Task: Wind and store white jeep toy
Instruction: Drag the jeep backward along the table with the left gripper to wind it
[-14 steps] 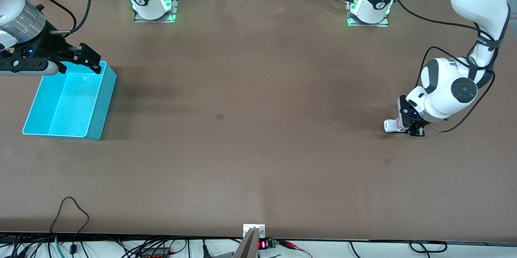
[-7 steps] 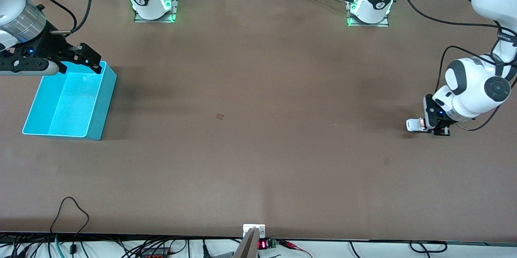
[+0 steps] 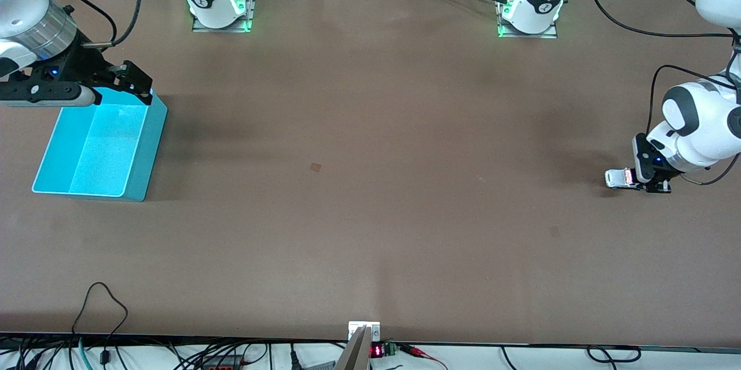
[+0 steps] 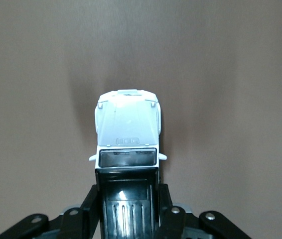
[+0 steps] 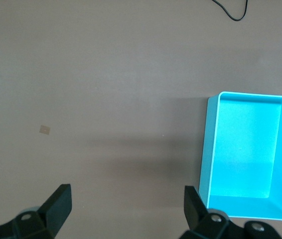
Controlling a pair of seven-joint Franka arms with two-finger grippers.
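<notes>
The white jeep toy [image 3: 618, 178] sits low on the table at the left arm's end, its hood pointing toward the middle. My left gripper [image 3: 637, 180] is shut on its black rear part; in the left wrist view the fingers [image 4: 89, 209] clamp the black roof of the jeep [image 4: 127, 127] on both sides. The empty cyan bin [image 3: 98, 144] stands at the right arm's end. My right gripper [image 3: 118, 89] hangs open and empty over the bin's upper edge; its view shows the bin [image 5: 248, 155] and both spread fingertips [image 5: 57, 199].
The arms' bases [image 3: 220, 8] [image 3: 528, 11] stand along the table's top edge. A small brown patch [image 3: 315, 167] lies mid-table. Cables [image 3: 98, 300] trail at the table's near edge.
My left gripper has dragged the jeep along the table toward the left arm's end, away from the middle. My right gripper has shifted slightly over the bin's edge.
</notes>
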